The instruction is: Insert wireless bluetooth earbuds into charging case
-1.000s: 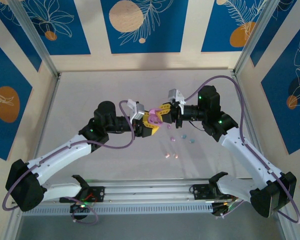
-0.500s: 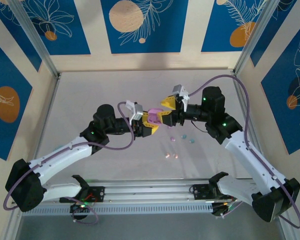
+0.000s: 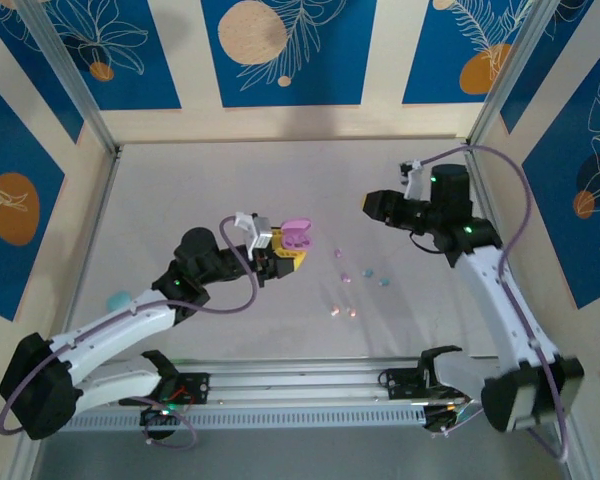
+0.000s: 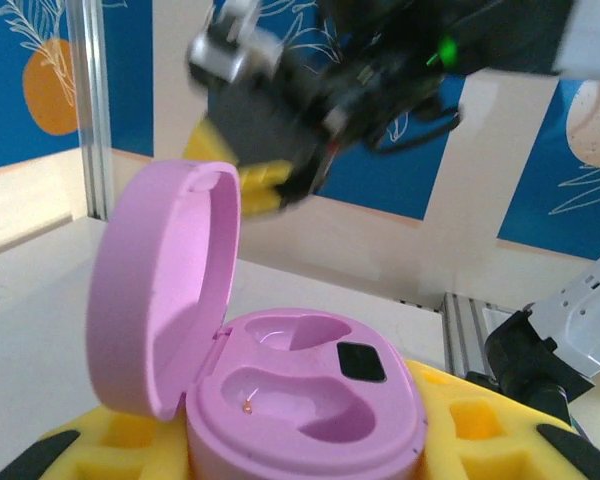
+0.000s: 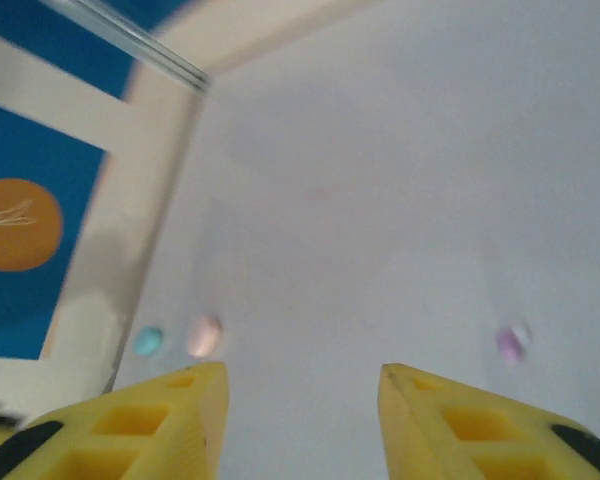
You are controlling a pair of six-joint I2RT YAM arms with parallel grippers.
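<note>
Figure: one moment at the bench (image 3: 220, 180), read from my arm bases outward.

(a) Nearest to me, on the left beside my left arm, lies a teal pebble-shaped case (image 3: 117, 300).

(b) Right of centre, the peach-pink earbuds (image 3: 333, 312) lie side by side on the bench. Just beyond them are the light blue earbuds (image 3: 369, 270), near each other, and the purplish-pink earbuds (image 3: 346, 280), one a little farther out than the other. All six lie loose on the bench, apart from both end effectors.

(c) Beyond and left of the earbuds, my left end effector (image 3: 285, 256) is pinched on the base of the pink charging case (image 4: 310, 400), with yellow fingers on either side. Its lid (image 4: 165, 290) stands open, hinged up on the far side. Both wells face up and hold no earbud.

(d) Farther out on the right, my right end effector (image 3: 372, 205) hangs above the bench, well apart from the case. In its wrist view the fingers (image 5: 170, 420) are spread with only bare bench between them. Three blurred pastel blobs lie far beyond them, blue, pinkish and purple. I cannot tell whether they are earbuds or cases.

(e) The blue-patterned back wall (image 3: 280, 50) lies farthest away.
</note>
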